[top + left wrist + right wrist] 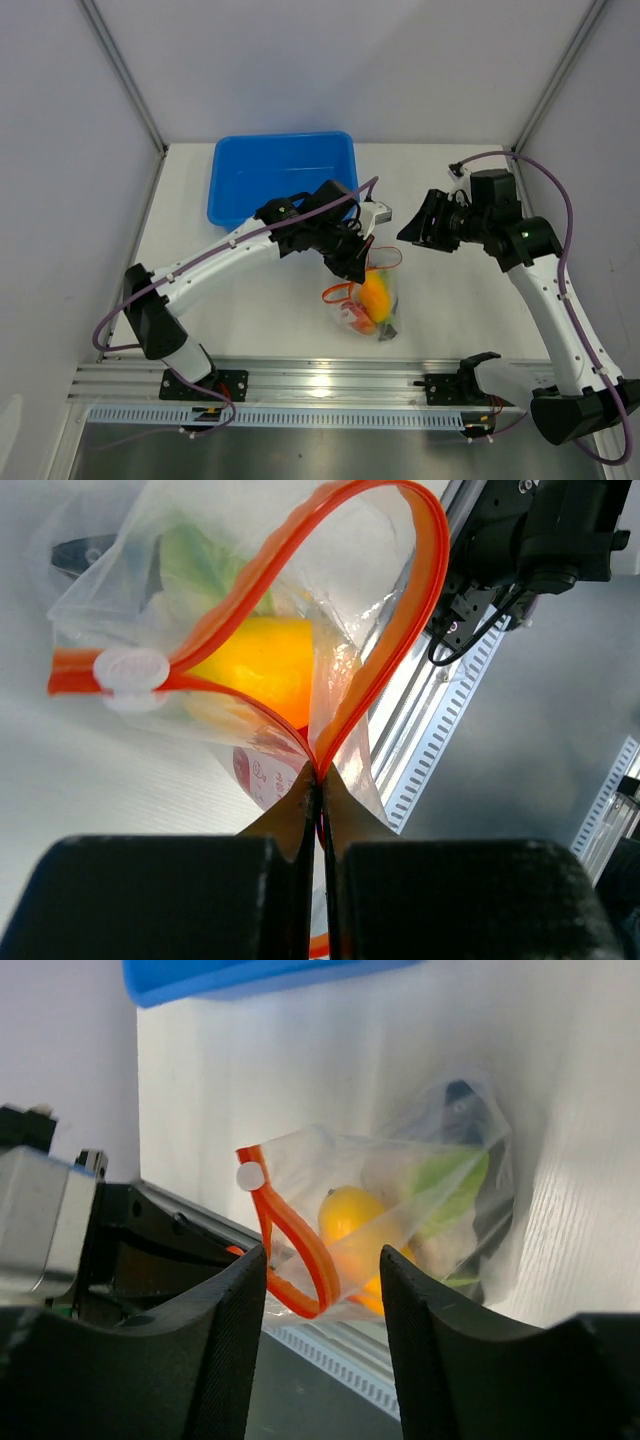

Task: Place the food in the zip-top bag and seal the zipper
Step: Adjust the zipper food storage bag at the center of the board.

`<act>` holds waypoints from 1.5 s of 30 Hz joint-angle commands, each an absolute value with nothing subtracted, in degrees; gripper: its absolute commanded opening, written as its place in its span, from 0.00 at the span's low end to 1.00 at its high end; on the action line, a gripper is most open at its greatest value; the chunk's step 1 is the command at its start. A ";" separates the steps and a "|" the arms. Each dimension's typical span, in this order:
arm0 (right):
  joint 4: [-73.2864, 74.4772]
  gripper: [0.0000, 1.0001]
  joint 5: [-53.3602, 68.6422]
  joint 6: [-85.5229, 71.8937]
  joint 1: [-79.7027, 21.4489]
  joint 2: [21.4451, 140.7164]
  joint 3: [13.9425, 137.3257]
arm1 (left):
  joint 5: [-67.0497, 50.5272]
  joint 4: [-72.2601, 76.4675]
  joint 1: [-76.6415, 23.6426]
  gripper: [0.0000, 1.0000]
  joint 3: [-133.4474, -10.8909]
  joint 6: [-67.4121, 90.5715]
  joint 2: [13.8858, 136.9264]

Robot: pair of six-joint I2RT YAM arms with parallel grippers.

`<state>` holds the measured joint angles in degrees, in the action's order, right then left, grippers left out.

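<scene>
Red-orange zipper (380, 630) stands open in a teardrop loop. Its 2 sides meet where the L hand (320, 798) nips them: fingers pressed together on the strip partway along the mouth, w/ a fold of clear film caught there too. White slider tab (130, 668) sits at the opp. end of the loop, and past it the strip runs as 1 closed bit.

The zip-top bag (368, 300) is mid-counter, btwn the 2 arms and just ahead of the metal rail (330, 378), trailing from the L hand toward the near edge. Can't tell if its bottom rests on the counter (460, 320) or is just off it.

The food (372, 295) is inside:
- orange piece (262, 670) in the middle
- green leaves (200, 560) beside it
- dark grey piece (462, 1100) at the closed end of the pouch
- sth red (352, 316) low on 1 side

White cauliflower part isn't clear thru the crinkles.

R hand (320, 1280) is spread, nothing btwn its 2 fingers. It's held off to the right of the bag, apart from it, pointed toward it.

Blue tub (283, 175) sits at the back of the counter, behind the L arm, apart from the bag.
</scene>
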<state>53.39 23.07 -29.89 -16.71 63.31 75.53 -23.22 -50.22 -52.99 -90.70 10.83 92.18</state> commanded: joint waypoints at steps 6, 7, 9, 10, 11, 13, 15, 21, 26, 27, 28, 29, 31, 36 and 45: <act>46.14 0.48 32.51 -21.10 -17.84 64.24 76.29 | -26.81 -49.75 -52.21 0.01 -91.67 6.77 90.26; 46.06 0.48 33.13 -20.22 -18.28 65.03 76.29 | -26.89 -49.83 -52.21 0.01 -91.76 6.59 90.35; 46.05 0.48 33.14 -19.34 -20.20 65.65 76.38 | -26.89 -50.27 -52.12 0.00 -92.19 5.98 90.53; 45.97 0.48 32.96 -18.99 -20.82 66.35 76.29 | -27.07 -50.27 -52.12 0.01 -92.28 5.80 90.61; 45.88 0.48 32.78 -18.29 -21.44 66.62 76.29 | -27.07 -50.45 -52.12 0.01 -92.55 5.37 90.62; 45.88 0.50 32.52 -17.58 -22.32 67.49 76.29 | -27.07 -50.45 -52.03 0.01 -92.64 5.19 90.62; 45.62 0.51 32.61 -16.61 -22.67 68.11 76.20 | -27.24 -50.45 -51.94 0.01 -92.81 5.10 90.53; 46.84 0.49 31.64 -14.16 -22.94 70.22 76.82 | -27.68 -50.27 -51.77 0.01 -92.29 5.10 90.53; 48.69 0.48 32.61 -11.69 -23.73 70.93 76.82 | -27.86 -50.10 -51.42 0.01 -92.11 5.36 90.61; 49.13 0.48 32.61 -11.34 -23.90 70.93 76.73 | -27.95 -50.10 -51.42 0.01 -92.02 5.36 90.62; 49.30 0.48 32.61 -10.55 -24.25 70.93 76.64 | -28.21 -50.01 -51.33 0.01 -92.11 5.45 90.62; 49.48 0.49 31.74 -10.29 -24.43 70.93 76.55 | -28.21 -50.01 -51.33 0.01 -92.11 5.45 90.62; 50.18 0.49 30.50 -9.50 -24.78 71.36 76.64 | -28.39 -49.92 -51.24 0.01 -92.11 5.45 90.62; 50.62 0.49 28.74 -8.44 -25.14 72.33 76.82 | -28.65 -50.10 -50.80 0.01 -92.81 5.54 91.14; 49.66 0.47 25.93 -7.82 -26.10 74.00 76.90 | -29.09 -50.54 -50.63 0.01 -93.78 5.71 91.93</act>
<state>50.37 27.88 -9.17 -25.54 73.36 75.53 -27.09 -51.22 -51.07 -90.89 6.87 92.14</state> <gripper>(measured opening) 0.470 0.006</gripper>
